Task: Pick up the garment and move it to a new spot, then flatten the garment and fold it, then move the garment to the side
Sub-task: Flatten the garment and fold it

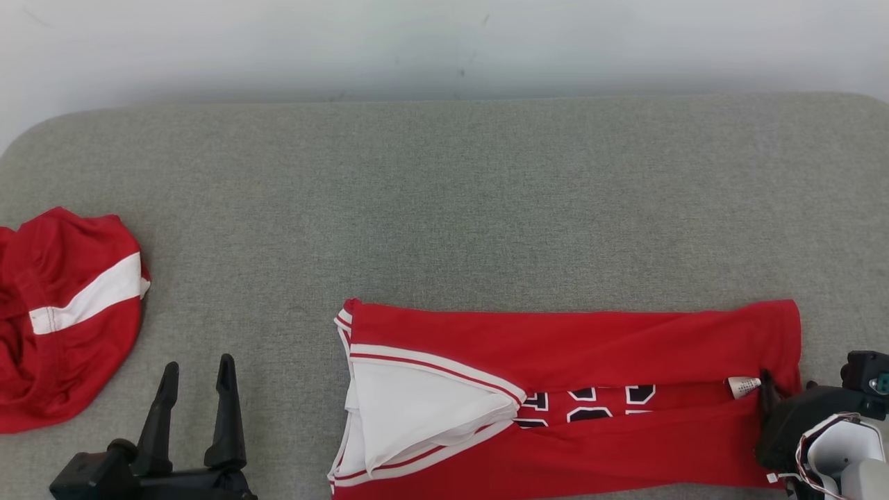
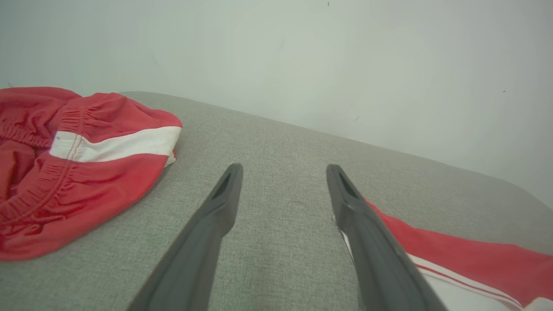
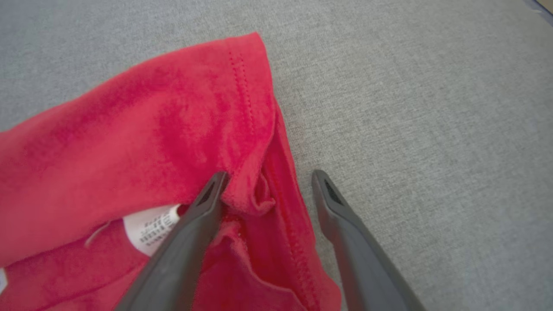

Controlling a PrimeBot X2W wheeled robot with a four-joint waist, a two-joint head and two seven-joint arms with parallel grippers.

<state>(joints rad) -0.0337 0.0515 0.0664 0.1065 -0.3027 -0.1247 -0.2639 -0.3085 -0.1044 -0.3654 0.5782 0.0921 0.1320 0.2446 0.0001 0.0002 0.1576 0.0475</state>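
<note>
Garment (image 1: 569,340) lies along surface (image 1: 444,194) near edge, long axis left-right. Right gripper (image 3: 270,174) wide open, straddling right-end hem (image 3: 248,90), nothing gripped. Left gripper (image 1: 198,362) wide open, empty, left of collar end (image 1: 417,410).

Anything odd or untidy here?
The jersey is folded lengthwise, but its care label pokes out of the gap near the right gripper, where the hem bunches. A second red garment lies crumpled at the left of the table.
</note>
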